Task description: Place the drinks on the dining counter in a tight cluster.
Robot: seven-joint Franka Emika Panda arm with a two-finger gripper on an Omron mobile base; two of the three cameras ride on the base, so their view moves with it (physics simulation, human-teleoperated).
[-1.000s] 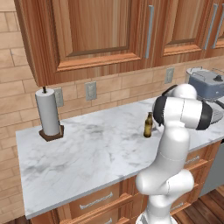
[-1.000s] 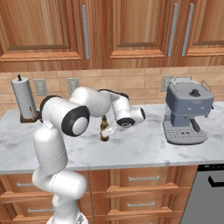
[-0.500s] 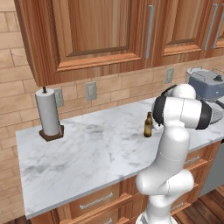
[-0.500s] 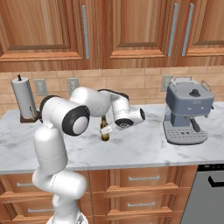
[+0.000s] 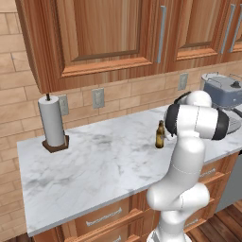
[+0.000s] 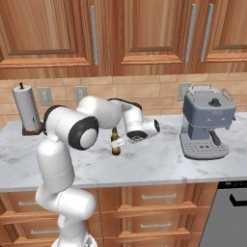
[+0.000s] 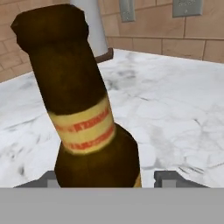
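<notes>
Fingers [image 7: 105, 178] flank upper body of brown bottle [image 7: 83, 109], tips just beside glass; whether clamped, cannot tell; a second ago they stood wider; marble surface [image 5: 104, 160] under wooden cabinets [image 5: 108, 42], brick wall behind; coffee machine [image 6: 206, 123] at right; paper towel roll [image 5: 51, 123] at left; bottle upright mid-surface; neck label yellow with red writing, unreadable.

No words or numbers can be read; the dark brown bottle [image 7: 83, 113] carries a yellow neck band [image 7: 85, 127] with a red strip of blurred lettering, too smeared to make out
</notes>
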